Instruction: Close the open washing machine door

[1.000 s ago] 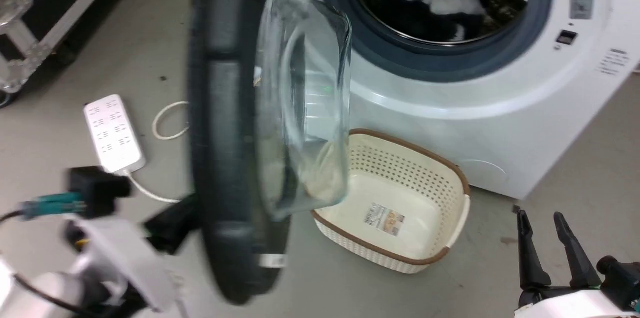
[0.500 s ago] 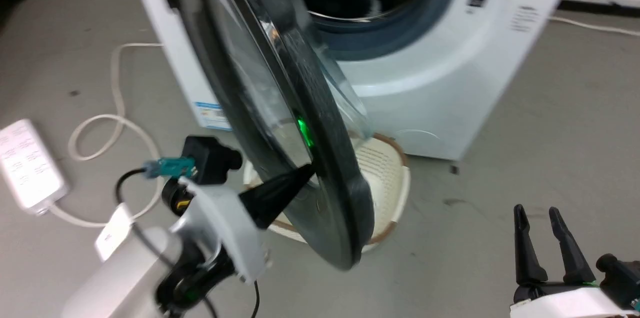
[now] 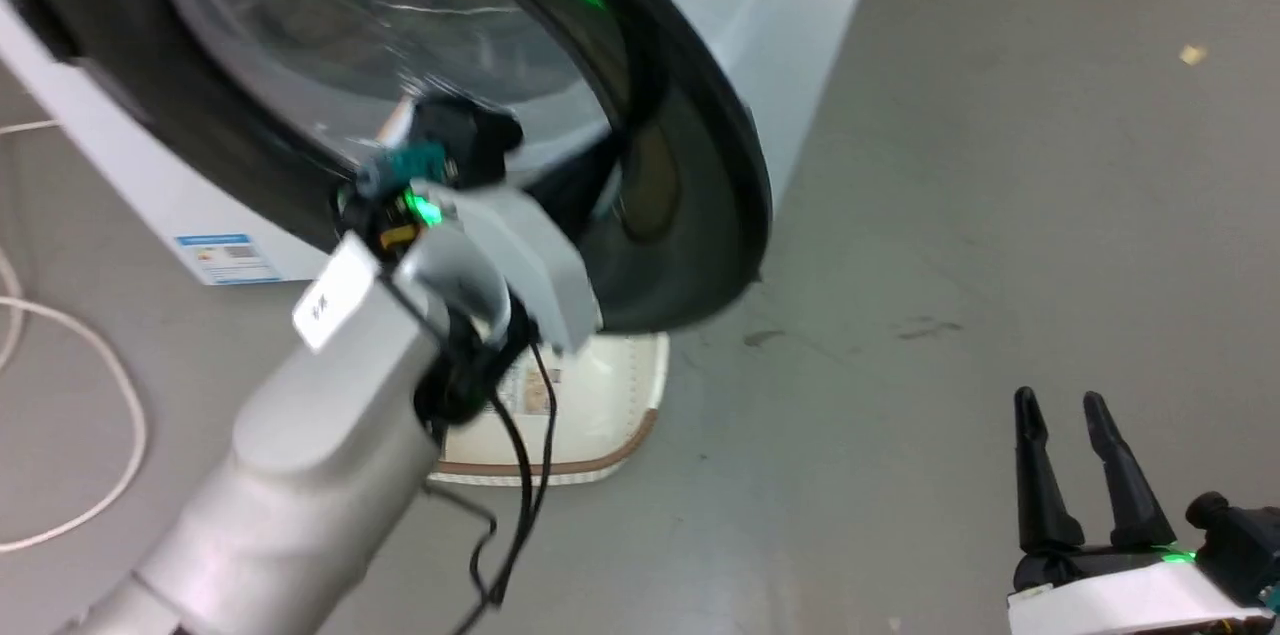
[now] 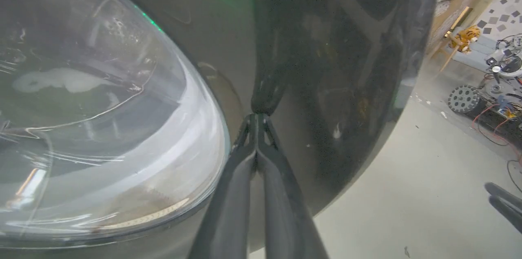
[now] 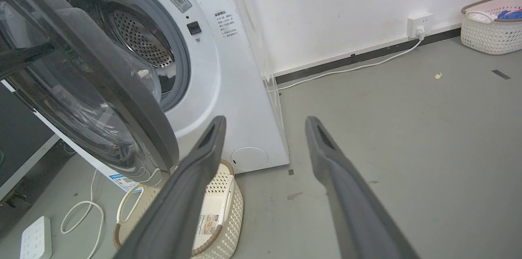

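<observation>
The door [image 3: 700,215] is cut off by the top and left edges of the head view. The door and the left arm [image 3: 330,435] hide most of the basket [image 3: 615,395]. The label text [image 5: 225,24] on the machine [image 5: 240,100] is too small to read.

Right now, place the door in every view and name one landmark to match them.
Head: door fills the upper left.
Left wrist: door covers left and centre; shut left hand touches its rim.
Right wrist: door at left, ajar.
Landmark: basket under the door.
</observation>
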